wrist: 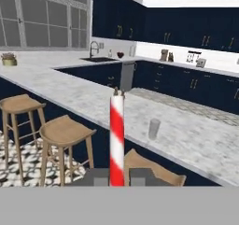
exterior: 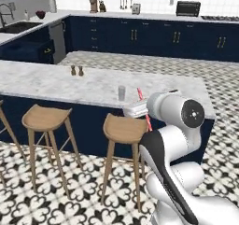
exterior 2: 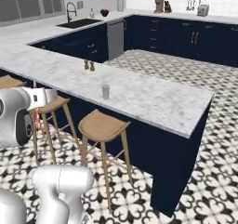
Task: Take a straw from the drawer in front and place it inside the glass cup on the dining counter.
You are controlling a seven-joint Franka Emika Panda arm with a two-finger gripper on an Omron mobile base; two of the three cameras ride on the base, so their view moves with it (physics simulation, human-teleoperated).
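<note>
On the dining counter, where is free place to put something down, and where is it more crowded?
The dining counter is mostly bare. A wide free patch lies between the glass cup and the far corner, and another between the cup and the two brown shakers. It is tighter near the claw, shut on the straw, above the stools.

The glass cup [exterior: 122,93] stands on the surface of the dining counter [exterior: 56,81], near its front edge, with two shakers [exterior: 77,71] farther back and to the left on the same surface. Stools [exterior: 45,119] stand on the floor before the counter. The straw [wrist: 116,140] is upright between the closed jaws of the gripper [wrist: 117,176], in front of the counter's edge, right of the cup in the left base view. A sink [exterior 2: 80,23] sits in the worktop behind, at left.
</note>
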